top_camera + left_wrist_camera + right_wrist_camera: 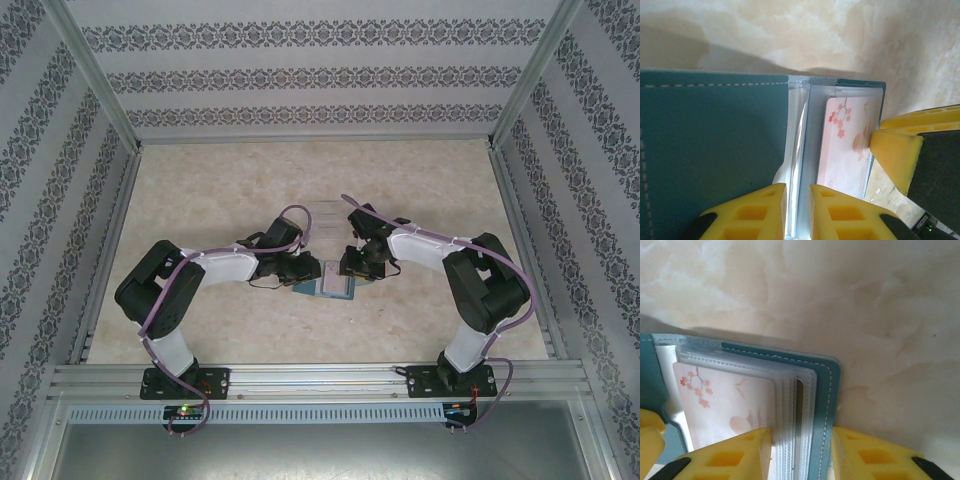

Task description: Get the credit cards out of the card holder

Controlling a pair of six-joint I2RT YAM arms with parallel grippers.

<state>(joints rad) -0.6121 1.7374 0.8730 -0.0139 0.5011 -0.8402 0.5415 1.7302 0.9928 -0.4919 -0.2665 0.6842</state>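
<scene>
The teal card holder lies open on the table between both arms. In the left wrist view its teal cover is on the left and a pale pink credit card with red blossoms sits in a clear sleeve on the right. My left gripper is part open over a clear inner sleeve near the fold. My right gripper is closing around the stack of sleeves and the teal cover at the holder's right edge. The pink card lies just left of it. A dark strip shows between sleeves.
The marbled beige table is walled by patterned panels and a metal frame along the near edge. A faint clear tray lies just behind the grippers. My right finger shows beside the card in the left wrist view.
</scene>
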